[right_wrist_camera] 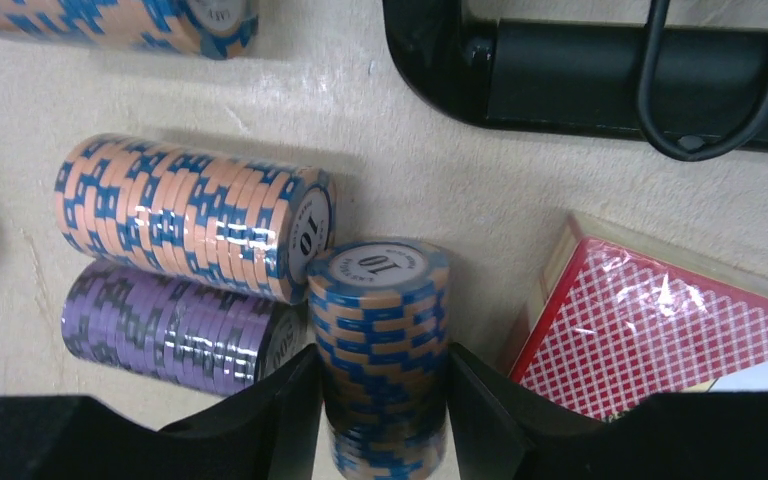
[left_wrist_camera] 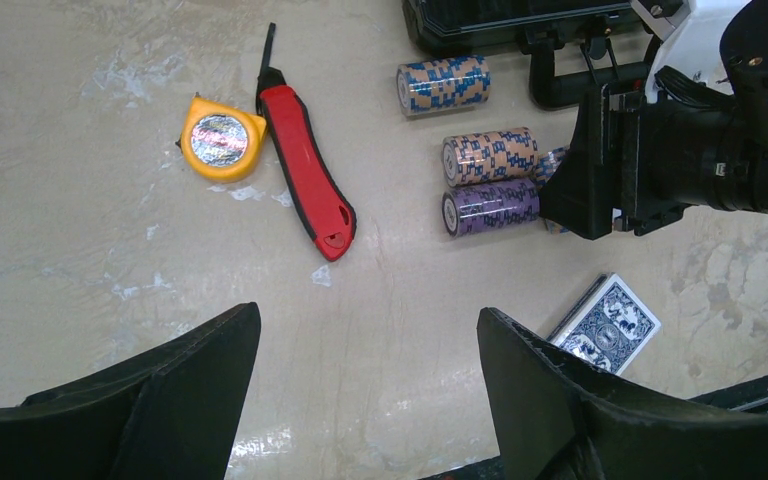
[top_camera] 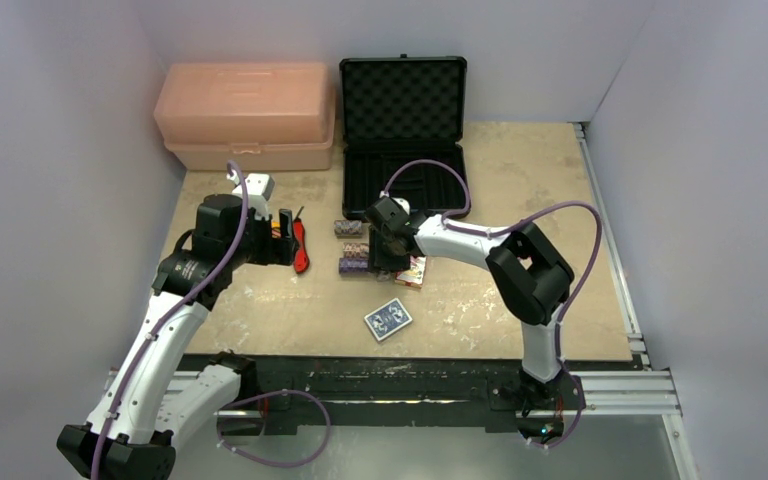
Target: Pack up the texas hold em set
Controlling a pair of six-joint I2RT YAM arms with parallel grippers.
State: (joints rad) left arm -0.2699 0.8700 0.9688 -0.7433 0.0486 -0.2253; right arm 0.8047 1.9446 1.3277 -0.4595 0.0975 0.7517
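Your right end effector [right_wrist_camera: 385,428] is pinching an orange-and-blue chip stack [right_wrist_camera: 380,310], one finger [right_wrist_camera: 280,420] pressed against each side. I cannot tell whether it is off the tabletop [top_camera: 260,310] yet. The open case [top_camera: 402,130] sits at the far middle, lid upright, with its near edge just beyond the held stack.

The red deck [right_wrist_camera: 660,330] lies just beside that stack on one side. On the other side an orange stack [right_wrist_camera: 190,215] lies on its side, its end face almost touching the held one, and the purple stack [right_wrist_camera: 170,325] lies against it. Another orange stack [left_wrist_camera: 443,83] lies nearer the case. The blue deck [top_camera: 388,320] lies apart, toward the arm bases.

Every chip stack and deck I can see is out on the tabletop, so you are on the first pick, and packing has barely begun.

Next, lift straight up so you drag neither the neighbouring stack nor the red deck. Keep the squeeze steady. Carry the stack over the case's near edge and line it up with a tray slot before you let go.

Your left end effector [left_wrist_camera: 370,400] is spread and holds nothing. It hovers over bare tabletop near the knife [left_wrist_camera: 305,175] and tape measure [left_wrist_camera: 222,138]. Leave both alone; the blue deck looks like its nearest useful target.
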